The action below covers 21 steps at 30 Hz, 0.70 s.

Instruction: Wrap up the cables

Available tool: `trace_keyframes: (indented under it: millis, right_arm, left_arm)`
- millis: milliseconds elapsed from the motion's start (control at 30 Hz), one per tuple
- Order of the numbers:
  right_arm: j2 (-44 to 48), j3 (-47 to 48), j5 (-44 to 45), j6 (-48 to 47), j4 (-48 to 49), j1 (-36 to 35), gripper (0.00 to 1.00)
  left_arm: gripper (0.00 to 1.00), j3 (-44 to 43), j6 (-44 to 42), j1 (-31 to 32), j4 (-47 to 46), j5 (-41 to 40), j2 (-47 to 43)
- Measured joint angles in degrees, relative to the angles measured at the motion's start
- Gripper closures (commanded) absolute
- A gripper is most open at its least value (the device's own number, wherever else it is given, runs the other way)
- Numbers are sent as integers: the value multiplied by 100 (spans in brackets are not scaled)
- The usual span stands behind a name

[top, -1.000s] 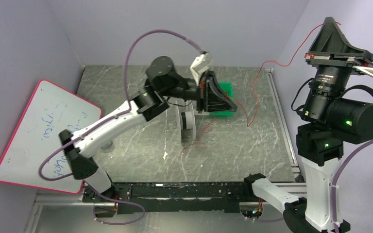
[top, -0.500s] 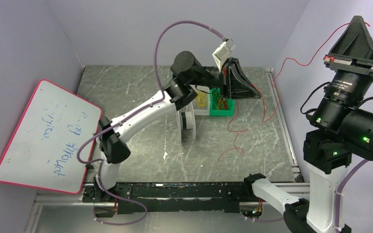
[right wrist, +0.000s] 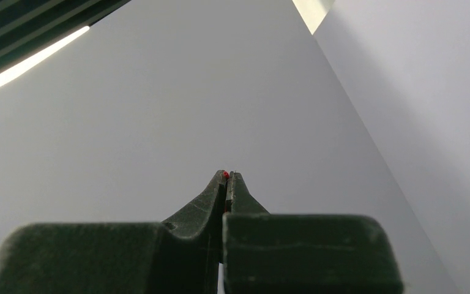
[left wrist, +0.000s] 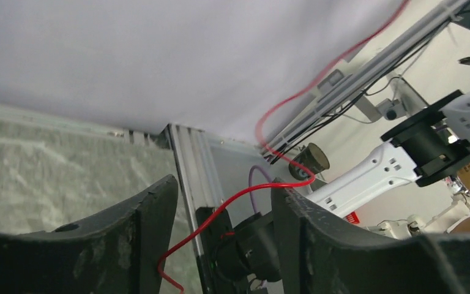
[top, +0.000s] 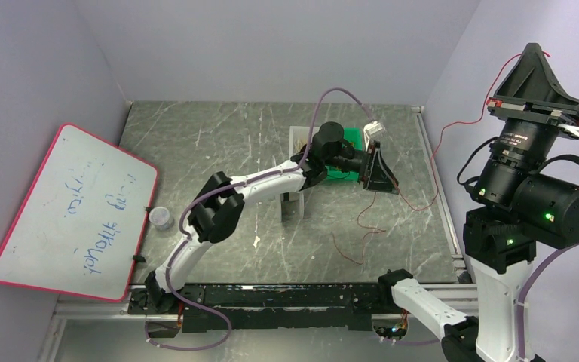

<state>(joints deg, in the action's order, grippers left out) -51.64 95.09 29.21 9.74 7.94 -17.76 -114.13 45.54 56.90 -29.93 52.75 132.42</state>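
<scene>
We see the left gripper (top: pixel 381 170) close to the table's right rail (top: pixel 433 177), with much table (top: pixel 211 143) to its left. Its fingers stand apart, and the red cable (left wrist: pixel 232 200) passes between them. The right gripper (right wrist: pixel 227 176), high up, is pinched on the cable's end.

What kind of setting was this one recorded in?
Probably a lab robot test cell: a marble-patterned table framed by aluminium rails, plain lilac panels walling it in, and a handwritten whiteboard propped at its left.

The left gripper (left wrist: pixel 223 187) fingers stand apart, with the thin red cable (left wrist: pixel 245 196) passing through the gap, in front of the aluminium rail (left wrist: pixel 190 160).
</scene>
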Motion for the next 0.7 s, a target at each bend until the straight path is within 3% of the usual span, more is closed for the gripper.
trace_keyframes:
  millis: [233,300,367,700]
  right_arm:
    - [2,-39,24,-83,59,0,100]
    - [-7,-57,35,-101,79,0,100]
    - [-26,-74,44,-107,85,0,100]
    - [-297,-105,52,-92,11,0,100]
  left_arm:
    - [30,549,-699,-181,1060,-337,-343]
    - [23,551,-988,-251,1515,-518,-468]
    - [8,551,-1283,-293,1985,-671,-599]
    - [5,573,-2629,-372,4079,-1661,-1272]
